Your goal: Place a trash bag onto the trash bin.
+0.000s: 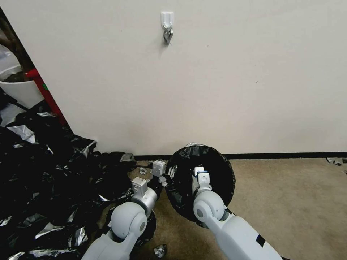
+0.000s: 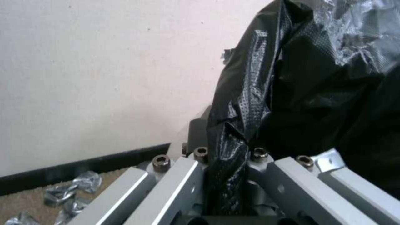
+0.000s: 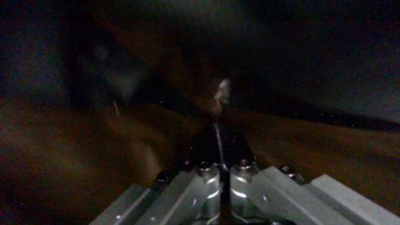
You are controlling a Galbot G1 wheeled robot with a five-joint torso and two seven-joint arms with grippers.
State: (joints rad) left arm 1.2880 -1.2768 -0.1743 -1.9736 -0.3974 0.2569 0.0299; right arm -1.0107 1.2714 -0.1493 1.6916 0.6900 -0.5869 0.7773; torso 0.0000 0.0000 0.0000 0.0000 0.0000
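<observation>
Trash bag (image 1: pixel 213 173) stretched over bin mouth, left gripper (image 2: pixel 225 175) pinching an outer fold, right gripper (image 3: pixel 221 147) inside, fingers closed, spreading it.

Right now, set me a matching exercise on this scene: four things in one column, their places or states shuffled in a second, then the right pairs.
Things:
1. left gripper
2. right gripper
3. heap of black sheeting
4. wall hook

Places or states:
A. high on the wall, a silvery scrap hanging from it
B. shut on a fold of the trash bag's outer edge
C. spread over the floor on the robot's left
D. shut, reaching into the dark inside of the trash bag

Pairs: 1-B, 2-D, 3-C, 4-A
</observation>
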